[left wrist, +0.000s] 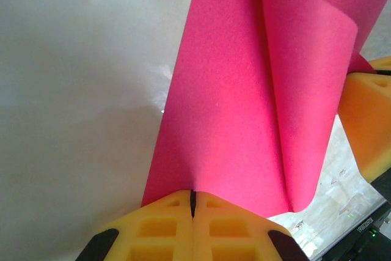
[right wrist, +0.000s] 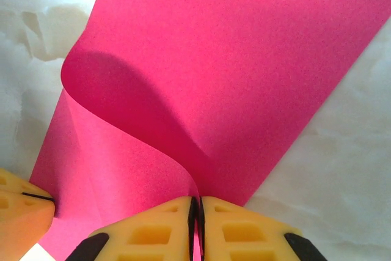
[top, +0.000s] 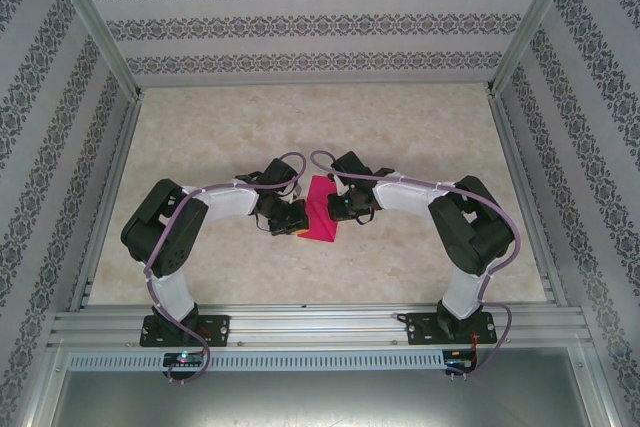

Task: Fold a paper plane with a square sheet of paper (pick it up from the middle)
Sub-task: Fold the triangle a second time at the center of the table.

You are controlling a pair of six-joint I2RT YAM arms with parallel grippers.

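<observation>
Grip is tight on the left side only. In the left wrist view the left hand (left wrist: pixel 193 203) sits at six o'clock, its yellow pads pressed together with a hairline seam between them. The near edge of the square sheet of paper (left wrist: pixel 244 108) runs into that seam, so it is pinched there. The right wrist view differs: the right hand (right wrist: pixel 197 212) is slightly open at six o'clock with the sheet between its pads.

The sheet is plain magenta-pink and unmarked, and it is bowed rather than flat. From the left wrist one layer rolls over softly towards three o'clock. From the right wrist a flap curls over from ten o'clock and casts a dark shadow. I see no sharp crease.

The far edges run out of both wrist frames at twelve o'clock, and the near edges are buried in the pads.

From above, the sheet is a small magenta patch between the two hands, at about the middle of the marbled surface (top: pixel 420 137). The hands cover its sides, and I cannot tell whether it touches the surface.
</observation>
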